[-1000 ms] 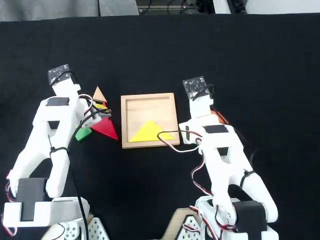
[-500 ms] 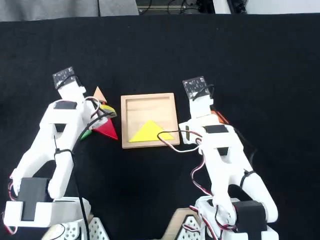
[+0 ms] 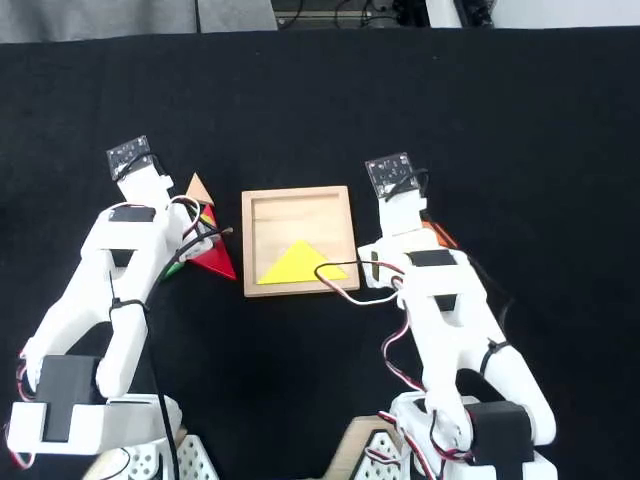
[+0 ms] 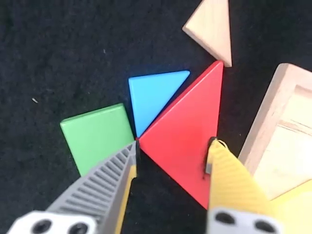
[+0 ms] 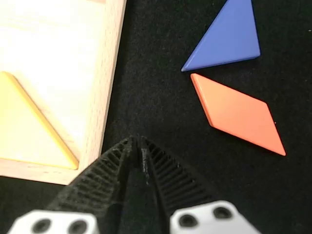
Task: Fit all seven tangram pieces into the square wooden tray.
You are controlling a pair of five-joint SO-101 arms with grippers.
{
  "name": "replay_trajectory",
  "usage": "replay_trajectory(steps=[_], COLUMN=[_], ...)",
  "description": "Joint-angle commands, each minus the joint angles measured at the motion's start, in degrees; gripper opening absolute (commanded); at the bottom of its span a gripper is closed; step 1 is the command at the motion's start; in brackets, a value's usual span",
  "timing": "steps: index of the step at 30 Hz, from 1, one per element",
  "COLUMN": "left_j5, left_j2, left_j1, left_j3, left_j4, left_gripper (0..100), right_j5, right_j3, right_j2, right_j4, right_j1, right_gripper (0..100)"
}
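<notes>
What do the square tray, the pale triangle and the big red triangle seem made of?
Square wooden tray: bare light wood, matte; faint grain shows on its floor.
Pale unpainted triangle: probably the same bare wood, by its tan colour and dull face.
Large red triangle: likely painted wood, perhaps plastic; the smooth, even colour hides any grain.

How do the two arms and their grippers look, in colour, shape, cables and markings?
The left arm and the right arm have white shells, black motor blocks and loose red, black and white cables. The left gripper has one grey ribbed finger and one yellow one; the right gripper has two black ribbed fingers. Both mounts are white, with screw holes.
</notes>
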Motion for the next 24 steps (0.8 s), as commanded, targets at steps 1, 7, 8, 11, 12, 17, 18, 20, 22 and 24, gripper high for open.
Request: replay_trajectory(steps=[1,7,8,11,12,17,18,20,22,24], left_j5=[0.53,0.88,0.88,0.97,0.97,0.97,0.97,0.97,0.97,0.97], left_j2=[-0.18,2.02,2.29,3.34,3.87,5.71,6.42,8.18,9.76,10.73], left_j1=[0.66,0.57,0.66,0.66,0.66,0.75,0.75,0.57,0.57,0.57], left_j3=[0.31,-0.31,-0.57,-1.01,-1.45,-5.32,-6.20,-7.87,-9.19,-10.51], left_j4=[-3.43,-5.01,-4.92,-4.92,-4.92,0.26,1.41,2.55,3.08,4.40], left_gripper=[23,23,23,23,23,32,33,32,31,30], right_j5=[-0.35,-0.35,-0.35,-0.35,-0.35,-0.35,-0.35,-0.35,-0.35,-0.35], right_j3=[-0.22,-0.22,-0.22,-0.22,-0.22,-0.22,-0.22,-0.22,-0.22,-0.22], right_j2=[-2.07,-2.07,-2.07,-2.07,-2.07,-2.07,-2.07,-2.07,-2.07,-2.07], right_j4=[-0.97,-0.97,-0.97,-0.97,-0.88,-0.79,-0.79,-0.79,-0.70,-0.70], right_j1=[0.79,0.79,0.79,0.79,0.79,0.79,0.79,0.79,0.79,0.79], right_gripper=[1.1,1.1,1.1,1.1,1.1,1.1,1.1,1.1,1.1,1.1])
